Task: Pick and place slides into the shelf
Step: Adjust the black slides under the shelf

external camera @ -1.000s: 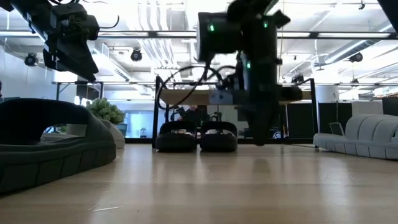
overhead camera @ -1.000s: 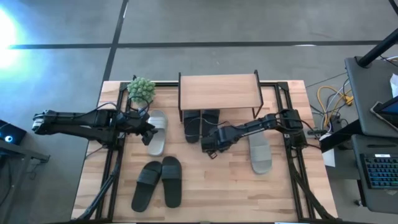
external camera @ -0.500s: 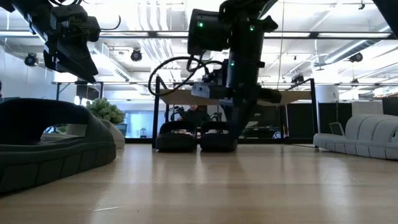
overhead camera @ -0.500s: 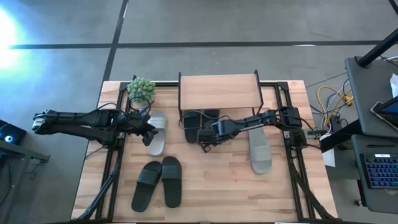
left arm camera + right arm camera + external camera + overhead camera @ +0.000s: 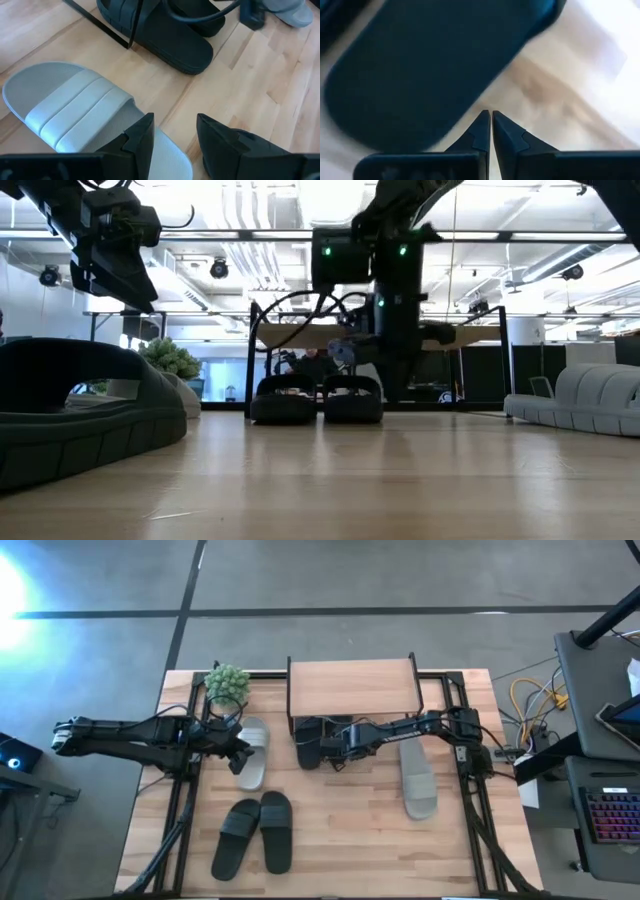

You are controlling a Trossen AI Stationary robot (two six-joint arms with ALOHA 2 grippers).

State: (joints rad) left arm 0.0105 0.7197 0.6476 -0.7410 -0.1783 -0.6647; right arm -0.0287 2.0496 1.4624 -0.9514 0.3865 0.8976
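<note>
The pale wooden tabletop [image 5: 350, 830] stood on grey concrete floor [image 5: 400, 580]; right claw [image 5: 333, 746] empty with fingers together, left claw [image 5: 240, 751] parted at 9 o'clock.

1. The space under the shelf [image 5: 352, 687] is blocked by two black slides [image 5: 322, 740].
2. Bare table [image 5: 350, 830] is left between the black pair [image 5: 254, 832] and the grey slide [image 5: 418, 780].
3. The left edge is crowded by a plant [image 5: 227, 683].
</note>
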